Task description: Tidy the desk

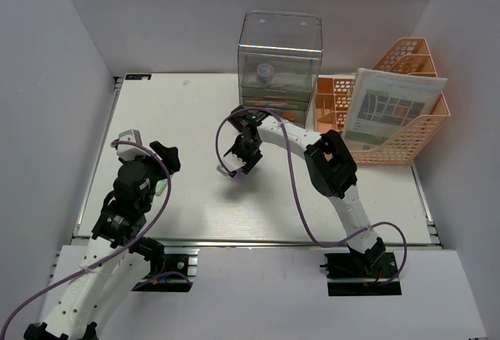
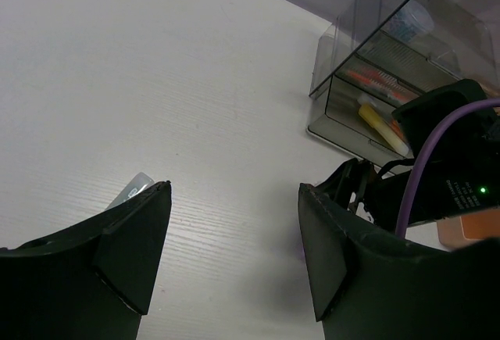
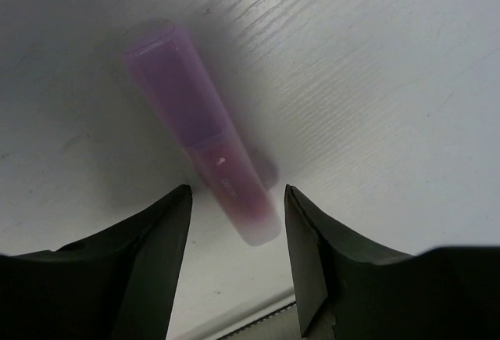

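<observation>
Fingers of the right gripper (image 3: 236, 190) stand apart around a purple pen (image 3: 199, 129) on the desk (image 3: 375, 82) in front of the drawer box (image 1: 280, 59), and the left gripper (image 2: 234, 191) gapes wide, empty.

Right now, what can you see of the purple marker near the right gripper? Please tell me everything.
The marker is a purple pen of glossy plastic: a paler, see-through cap on one half, a pinker barrel with small white print on the other. It seems to lie flat on the white desk, mid-table. Its barrel end sits between the fingers of the right gripper; whether they touch it is unclear.
</observation>
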Controlling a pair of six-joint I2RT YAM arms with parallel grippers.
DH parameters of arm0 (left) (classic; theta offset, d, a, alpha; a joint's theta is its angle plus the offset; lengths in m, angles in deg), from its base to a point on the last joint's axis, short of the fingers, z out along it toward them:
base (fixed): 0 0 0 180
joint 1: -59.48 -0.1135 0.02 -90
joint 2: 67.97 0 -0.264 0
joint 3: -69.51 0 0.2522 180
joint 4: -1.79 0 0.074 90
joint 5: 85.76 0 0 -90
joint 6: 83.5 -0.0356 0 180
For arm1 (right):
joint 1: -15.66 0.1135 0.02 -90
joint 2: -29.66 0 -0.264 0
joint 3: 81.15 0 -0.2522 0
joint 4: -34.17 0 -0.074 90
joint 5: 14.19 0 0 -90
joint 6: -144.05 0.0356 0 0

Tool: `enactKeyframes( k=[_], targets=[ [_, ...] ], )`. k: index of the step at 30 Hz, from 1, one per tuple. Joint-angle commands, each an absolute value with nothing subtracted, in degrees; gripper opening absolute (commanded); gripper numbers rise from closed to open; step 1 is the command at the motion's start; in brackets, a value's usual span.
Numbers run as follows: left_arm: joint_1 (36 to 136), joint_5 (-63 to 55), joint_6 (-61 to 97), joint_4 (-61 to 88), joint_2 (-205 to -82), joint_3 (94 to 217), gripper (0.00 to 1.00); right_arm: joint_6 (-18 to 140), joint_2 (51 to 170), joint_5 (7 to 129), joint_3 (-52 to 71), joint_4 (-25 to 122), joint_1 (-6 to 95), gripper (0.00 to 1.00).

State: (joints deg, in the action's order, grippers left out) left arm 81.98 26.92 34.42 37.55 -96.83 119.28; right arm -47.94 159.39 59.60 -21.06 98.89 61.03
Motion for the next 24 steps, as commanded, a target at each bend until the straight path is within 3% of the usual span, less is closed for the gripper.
enactKeyframes(
  k=[1, 11, 14, 19, 24],
  targets=[
    [81.8, 26.4, 33.9, 36.9, -96.1, 118.8, 0.76, -51.9, 161.7, 62.2, -23.7, 105.4, 61.8, 0.56],
    [81.8, 26.5, 33.9, 36.9, -95.7, 118.8, 0.76, -54.3, 163.8, 65.3, -25.3, 115.2, 63.2, 0.47],
    [81.8, 26.5, 33.9, 37.1, -95.7, 118.8, 0.76, -53.5, 162.3, 66.1, -21.7, 116.6, 64.0, 0.42],
    [81.8, 26.7, 33.9, 36.9, -95.7, 118.7, 0.76, -47.3, 157.7, 63.5, -12.0, 110.9, 64.4, 0.41],
    [81.8, 26.7, 33.9, 36.9, -96.4, 118.6, 0.76, -33.5, 158.4, 58.7, -10.9, 106.5, 64.2, 0.22]
  ],
)
